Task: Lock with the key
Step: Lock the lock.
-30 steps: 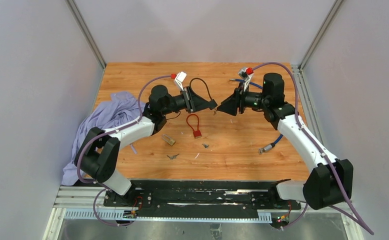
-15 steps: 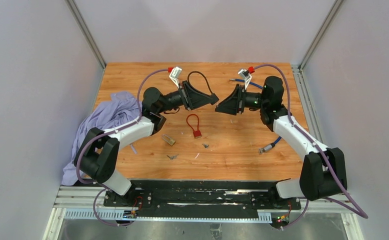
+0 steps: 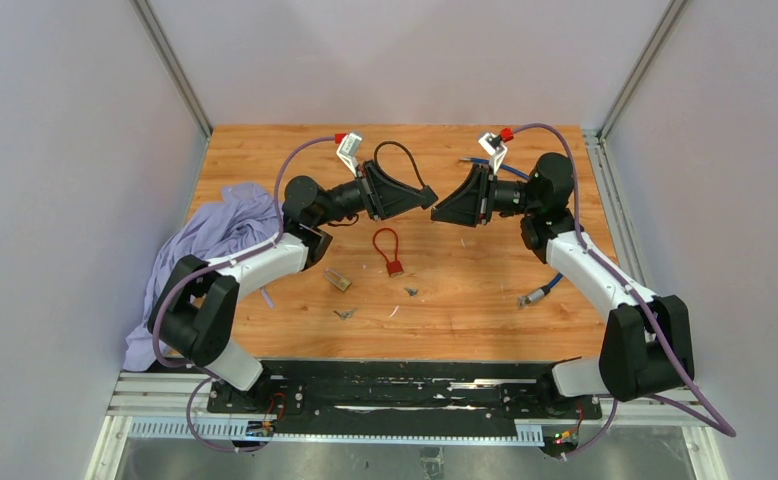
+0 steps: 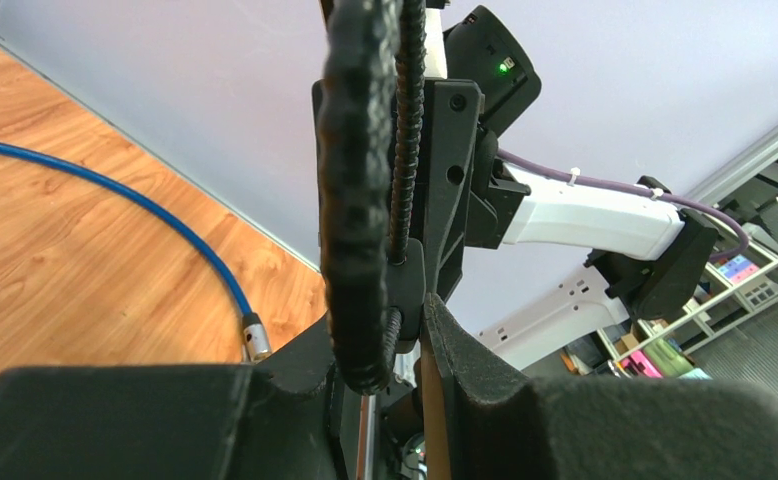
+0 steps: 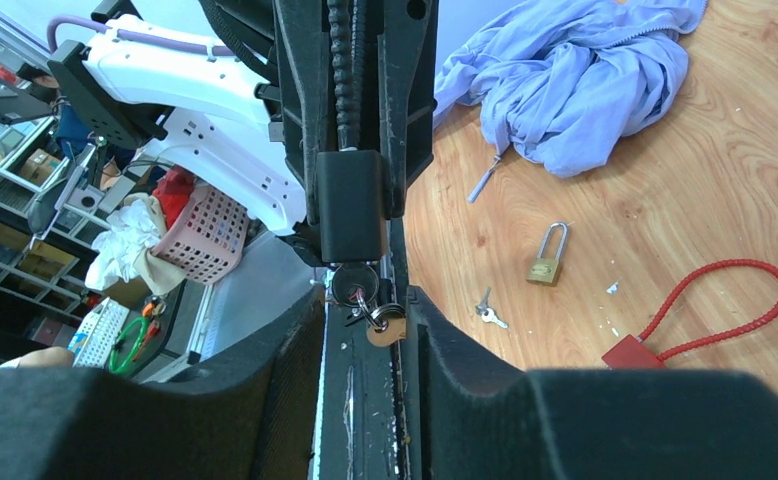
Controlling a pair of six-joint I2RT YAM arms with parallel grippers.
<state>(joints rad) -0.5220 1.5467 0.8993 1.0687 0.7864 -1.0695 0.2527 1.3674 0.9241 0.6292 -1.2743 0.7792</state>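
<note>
My left gripper [image 3: 428,199] is shut on a black cable lock [image 3: 396,158] and holds it in the air above the middle of the table, its loop sticking up. In the left wrist view the lock's cable [image 4: 363,200] runs up between the fingers of the left gripper [image 4: 405,312]. My right gripper [image 3: 438,213] faces it tip to tip. In the right wrist view the lock's body [image 5: 350,205] has a black-headed key [image 5: 353,285] in its end, with a ring and second key hanging. The key sits between the parted fingers of the right gripper [image 5: 365,302].
On the wooden table lie a red cable lock [image 3: 389,248], a brass padlock [image 3: 337,280], loose keys [image 3: 345,313] and a small piece [image 3: 410,291]. A blue cloth [image 3: 215,240] is heaped at the left. A blue cable [image 3: 545,290] lies at the right.
Both grippers have risen a little and the left has moved slightly toward the back. The right gripper has closed in on the lock's key end. The left still holds the lock.
</note>
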